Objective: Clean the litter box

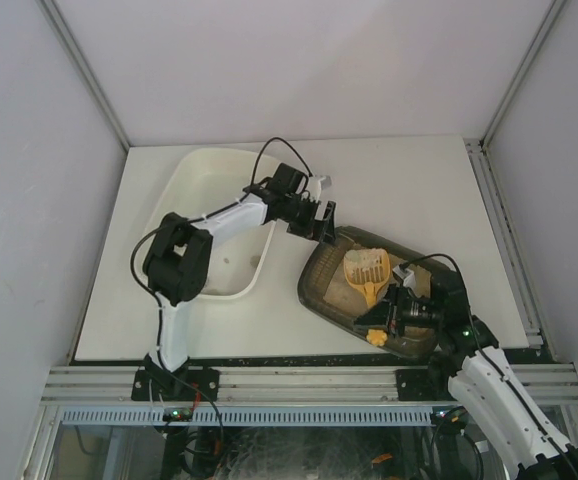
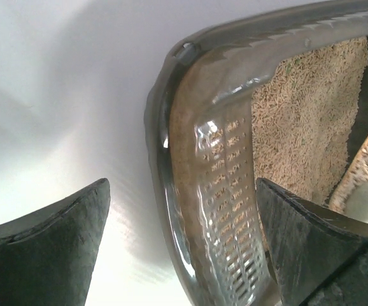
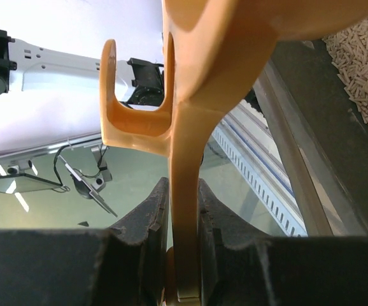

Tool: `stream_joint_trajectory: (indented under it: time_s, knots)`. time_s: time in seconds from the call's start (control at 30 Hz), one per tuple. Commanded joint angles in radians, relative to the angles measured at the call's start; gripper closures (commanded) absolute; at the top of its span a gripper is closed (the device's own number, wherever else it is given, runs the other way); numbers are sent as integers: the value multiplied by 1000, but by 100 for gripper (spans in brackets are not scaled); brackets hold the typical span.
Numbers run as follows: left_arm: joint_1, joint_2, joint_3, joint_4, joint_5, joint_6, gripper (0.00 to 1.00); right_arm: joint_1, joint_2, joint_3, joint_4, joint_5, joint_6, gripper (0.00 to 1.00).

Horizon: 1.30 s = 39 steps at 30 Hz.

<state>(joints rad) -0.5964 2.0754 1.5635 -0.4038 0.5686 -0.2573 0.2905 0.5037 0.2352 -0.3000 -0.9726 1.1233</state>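
A white table [image 1: 439,190] between pale walls carries a white tub [image 1: 209,190] at its left. Just right of the tub, the left gripper [image 1: 321,224] stands wide open astride the far-left rim of the litter box [image 1: 311,292], which lies right of centre near the front edge with pale litter inside. The right gripper [image 1: 391,314] is clamped on the handle of an orange scoop [image 1: 366,266], whose head lies over the litter

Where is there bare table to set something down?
Behind the litter box, between the white tub and the right edge of the table; also the strip left of the tub. Crowded at the box: left gripper over its rim, right gripper holding the scoop.
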Motion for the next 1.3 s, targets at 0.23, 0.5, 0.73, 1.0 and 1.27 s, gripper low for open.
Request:
stream_joint_trajectory:
  time_s: [0.23, 0.5, 0.73, 1.0, 1.27]
  knots:
    - [73, -310, 58, -299, -78, 252, 0, -4, -70, 47, -52, 13, -181, 100]
    - [106, -587, -59, -462, -208, 418, 0, 1, -111, 42, -26, 90, -260, 100]
    - [106, -847, -280, -423, -340, 460, 0, 10, -179, -1, 46, 132, -217, 100]
    - [106, -1081, -426, -491, -391, 508, 0, 39, -327, -34, 81, 197, -92, 100]
    - [106, -1204, -540, -451, -551, 485, 0, 101, -394, -120, 97, 276, 5, 100]
